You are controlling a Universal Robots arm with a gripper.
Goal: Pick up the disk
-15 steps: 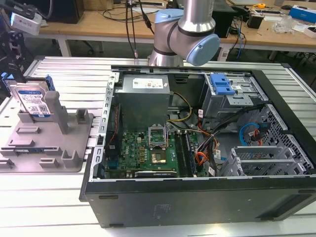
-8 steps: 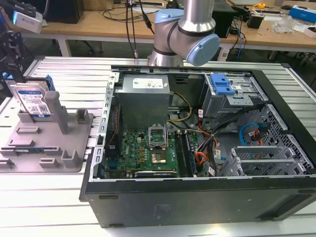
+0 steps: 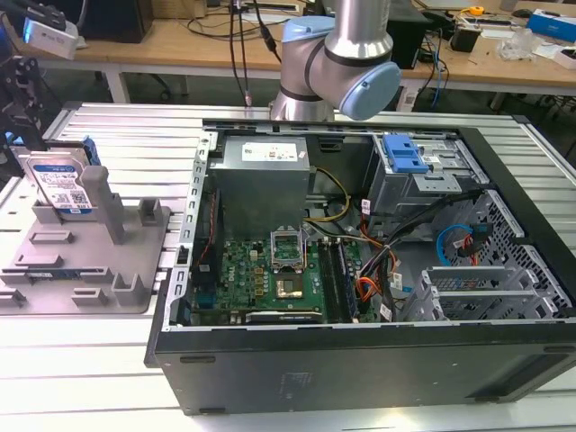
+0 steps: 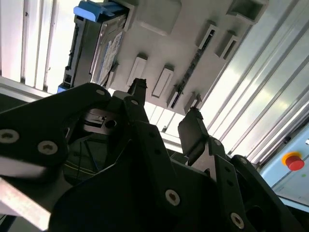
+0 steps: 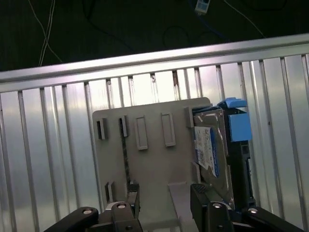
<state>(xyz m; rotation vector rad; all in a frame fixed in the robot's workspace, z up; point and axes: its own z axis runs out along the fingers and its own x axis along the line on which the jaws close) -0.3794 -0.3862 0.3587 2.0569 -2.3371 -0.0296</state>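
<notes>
Here, the disk (image 3: 61, 184) is propped upright on its edge against a post of the grey fixture (image 3: 90, 261) on the table (image 3: 90, 360), likely so its broad faces are left reachable, while the fingers (image 5: 199, 203) are spread wide, empty, clear of it.

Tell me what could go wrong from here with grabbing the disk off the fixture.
1. The open gripper hangs over the bare middle of the grey fixture, to one side of the disk; closing there would likely miss it.
2. The disk stands on edge beside an upright post; a finger could strike the post or knock the disk askew.
3. Its blue side rail is plastic, so a grip there may slip.
</notes>
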